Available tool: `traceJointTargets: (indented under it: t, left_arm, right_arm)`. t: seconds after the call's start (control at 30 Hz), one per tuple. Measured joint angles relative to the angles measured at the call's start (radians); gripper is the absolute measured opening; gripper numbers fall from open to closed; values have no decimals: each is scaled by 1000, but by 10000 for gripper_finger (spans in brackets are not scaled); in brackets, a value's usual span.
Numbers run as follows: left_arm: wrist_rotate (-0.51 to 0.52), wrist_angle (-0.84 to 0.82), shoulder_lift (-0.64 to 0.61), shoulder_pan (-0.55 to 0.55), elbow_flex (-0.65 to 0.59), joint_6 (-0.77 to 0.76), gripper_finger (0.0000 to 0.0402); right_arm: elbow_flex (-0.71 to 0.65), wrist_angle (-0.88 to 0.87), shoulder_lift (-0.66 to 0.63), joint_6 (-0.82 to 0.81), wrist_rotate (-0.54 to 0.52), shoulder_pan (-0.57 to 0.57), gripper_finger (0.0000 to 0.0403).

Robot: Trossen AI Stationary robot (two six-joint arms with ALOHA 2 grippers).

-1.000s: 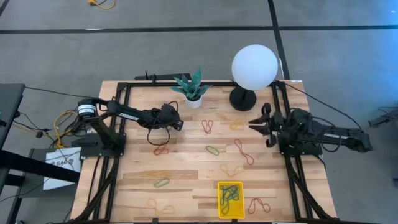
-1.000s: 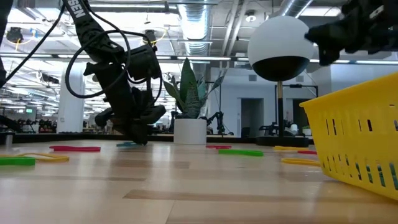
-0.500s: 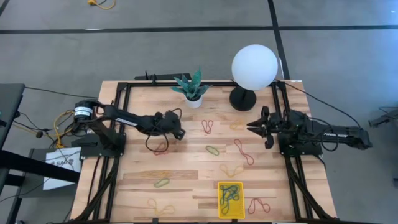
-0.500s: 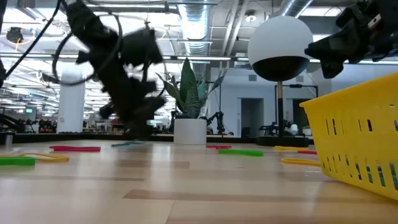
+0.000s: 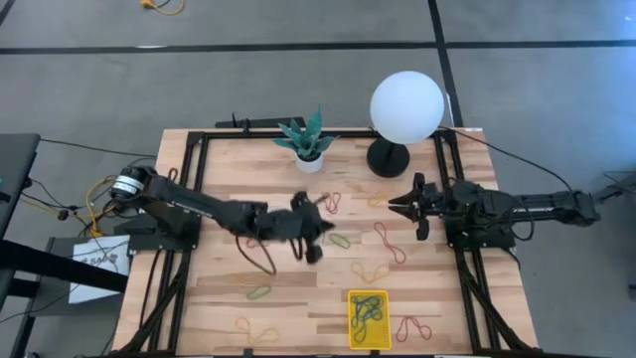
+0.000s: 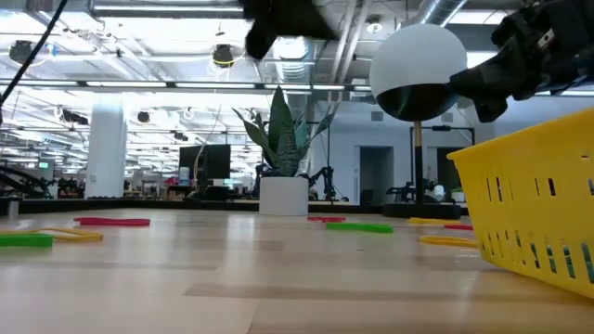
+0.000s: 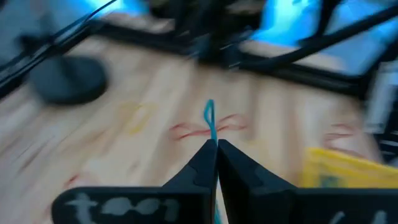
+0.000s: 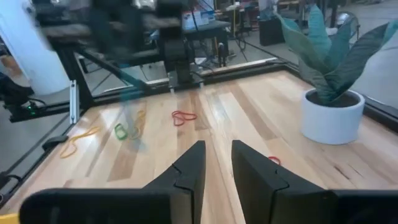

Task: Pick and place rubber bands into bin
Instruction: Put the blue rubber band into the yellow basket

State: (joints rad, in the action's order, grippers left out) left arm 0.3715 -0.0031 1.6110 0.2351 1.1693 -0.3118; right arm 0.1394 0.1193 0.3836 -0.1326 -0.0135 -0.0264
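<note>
My left gripper (image 5: 314,237) hovers above the middle of the table, shut on a thin teal rubber band (image 7: 209,119). In the low view only a dark piece of that arm shows at the top edge. The yellow bin (image 5: 352,298) stands at the near edge, right of centre, with several bands inside; it also fills the right of the low view as the bin (image 6: 529,213). Loose rubber bands lie flat on the wood: a red one (image 5: 331,203), a green one (image 5: 340,240), a yellow one (image 5: 370,270). My right gripper (image 8: 217,154) waits open at the right side as gripper (image 5: 402,206), with nothing between its fingers. My left gripper pinches the teal rubber band between its two fingers. A loop of the band (image 7: 209,115) sticks out past the fingertips (image 7: 205,155). The fingers slant down toward the table's right side. The band is lifted clear of the table.
A white plant pot (image 5: 309,159) and a lamp with a white globe (image 5: 406,106) stand at the far edge. Black frame rails (image 5: 199,189) run along both sides. More bands lie near the front: green (image 5: 258,292), orange (image 5: 256,330), red (image 5: 414,327).
My left gripper has risen from the tabletop on the left and swung fast toward the table's middle and right, tipping from pointing down to nearly level. The teal band that lay on the wood under it has come up with it, clear of the table.
</note>
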Motion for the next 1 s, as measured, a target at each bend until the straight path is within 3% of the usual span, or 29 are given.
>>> traceJointTargets:
  t: [0.3, 0.63, 0.8, 1.0]
  left_arm:
    - [-127, 19, 182, 129, 190, 31, 0]
    - [-309, 2, 495, 189, 538, 3, 0]
    - [-283, -98, 603, 193, 645, -67, 0]
    - [-261, -106, 668, 191, 651, -175, 0]
  right_arm:
    - [0, 69, 18, -1, -11, 0, 72]
    - [0, 53, 18, -1, -11, 0, 72]
    - [0, 7, 18, -25, -11, 0, 72]
    - [1, -13, 18, -27, -11, 0, 72]
